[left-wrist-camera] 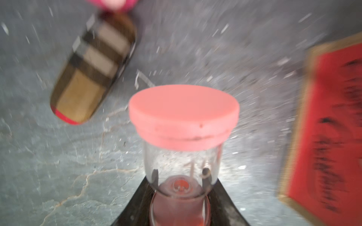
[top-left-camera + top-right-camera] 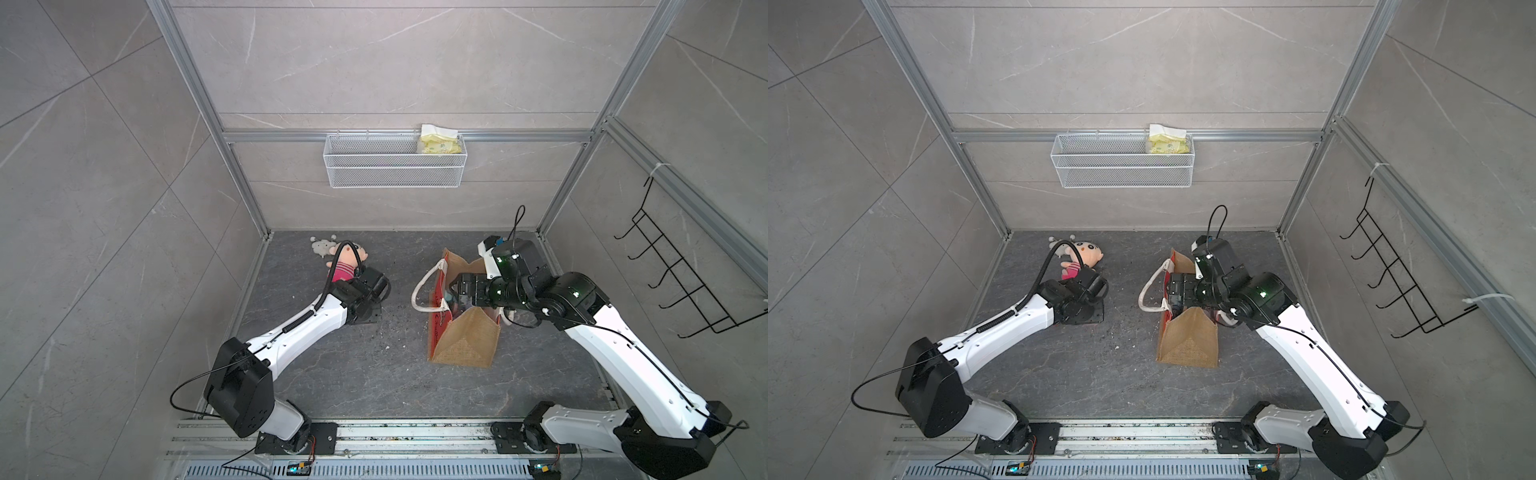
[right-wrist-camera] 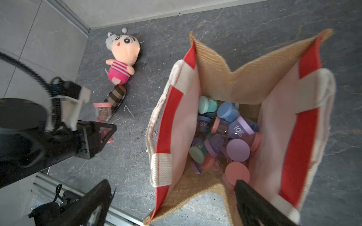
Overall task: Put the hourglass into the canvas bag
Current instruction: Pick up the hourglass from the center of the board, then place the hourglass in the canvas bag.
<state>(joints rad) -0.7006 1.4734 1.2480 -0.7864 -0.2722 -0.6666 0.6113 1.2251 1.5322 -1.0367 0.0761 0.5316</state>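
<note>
The hourglass has pink caps and a clear glass body, and my left gripper is shut on its waist. In the right wrist view this hourglass sticks out of the left gripper, low over the floor, left of the canvas bag. The bag stands upright and open at the right, with red panels, tan burlap sides and white rope handles. My right gripper is open at the bag's mouth. Both fingers are over the opening. The top views hide the hourglass under the left wrist.
Several hourglasses with coloured caps lie in the bag's bottom. A plush doll and a plaid case lie just beyond the left gripper. On the back wall hangs a white wire basket, on the right wall a black wire rack.
</note>
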